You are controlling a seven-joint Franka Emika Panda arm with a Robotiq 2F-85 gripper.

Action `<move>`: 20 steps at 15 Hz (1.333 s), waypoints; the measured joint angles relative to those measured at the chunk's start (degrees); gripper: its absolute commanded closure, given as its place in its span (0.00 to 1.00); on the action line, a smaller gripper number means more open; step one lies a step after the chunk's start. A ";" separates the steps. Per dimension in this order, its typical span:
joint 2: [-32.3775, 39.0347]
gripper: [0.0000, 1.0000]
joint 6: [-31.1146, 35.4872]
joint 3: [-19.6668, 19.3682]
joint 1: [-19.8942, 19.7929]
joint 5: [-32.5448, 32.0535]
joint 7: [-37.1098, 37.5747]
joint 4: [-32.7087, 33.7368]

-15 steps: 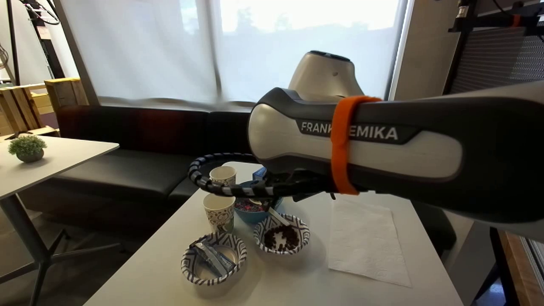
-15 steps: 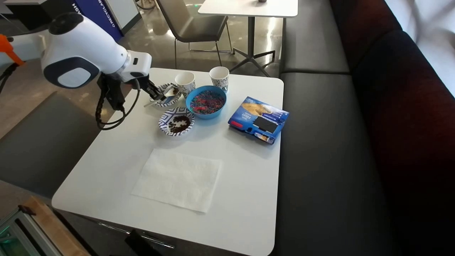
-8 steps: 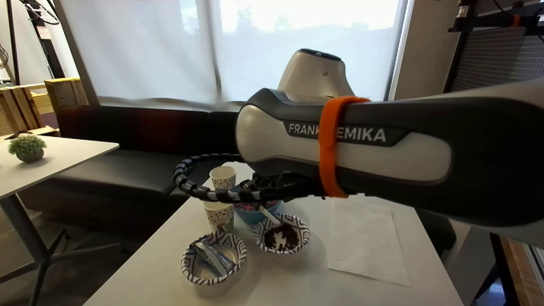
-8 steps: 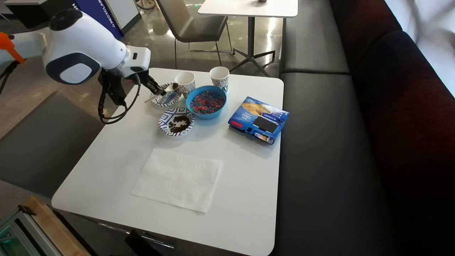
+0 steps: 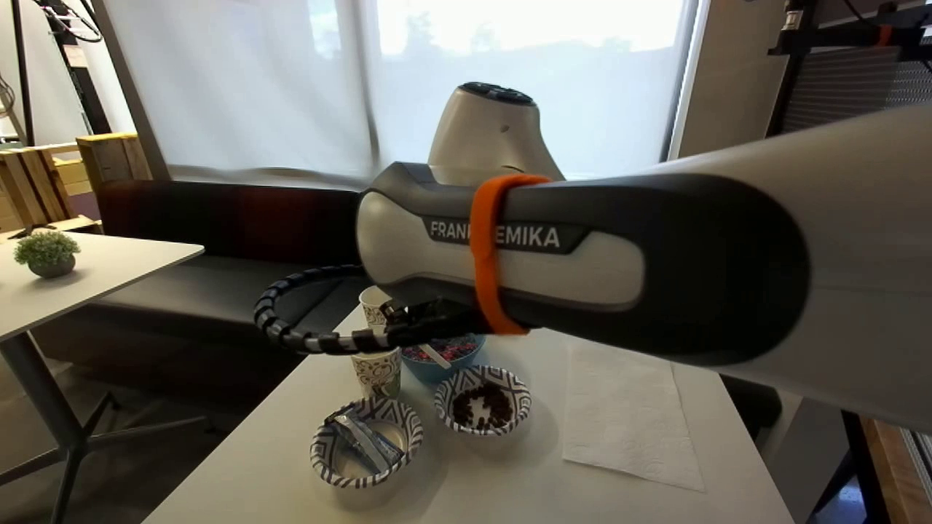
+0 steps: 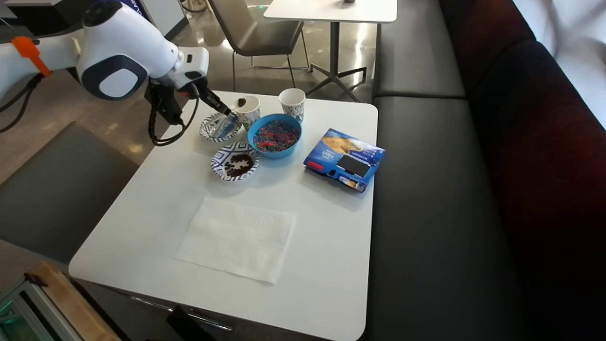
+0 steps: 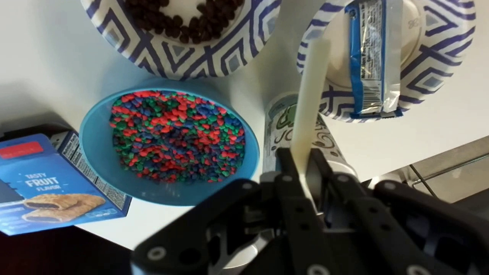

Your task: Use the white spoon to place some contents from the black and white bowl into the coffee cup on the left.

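Spoon point(image 7: 311, 99) is slim, off-white, apparently bearing dark bits point(image 6: 242, 102).

Plain off-white on spoon point(image 7: 309, 99), black on gripper point(image 7: 301, 162). Bluish-dark zigzags over white on brown-filled bowl point(image 7: 179, 63), dark brown on pieces point(image 7: 210, 23); same zigzags on packet bowl point(image 7: 435, 49). Solid light blue on pellet bowl point(image 7: 96, 141), red-green-navy mix across pellets point(image 7: 179, 137). Swirls, green patch on white cup point(image 7: 280, 131).

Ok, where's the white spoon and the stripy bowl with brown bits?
White spoon point(image 7: 310, 101), in the wrist view: on its handle.
Stripy bowl with brown bits point(image 6: 224, 155), in an exterior view: on its striped wall.
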 measured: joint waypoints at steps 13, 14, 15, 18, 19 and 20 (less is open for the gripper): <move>-0.02 0.97 6.05 2.58 -2.53 -12.24 -0.06 6.36; -0.02 0.97 6.05 2.58 -2.38 -12.99 -0.07 6.36; -0.02 0.97 6.05 2.58 -2.25 -13.74 -0.08 6.36; -0.02 0.97 6.06 2.59 -1.97 -15.64 -0.66 6.36; -0.02 0.97 6.06 2.59 -1.88 -16.10 -1.22 6.36; -0.02 0.97 6.06 2.60 -1.81 -16.58 -1.71 6.36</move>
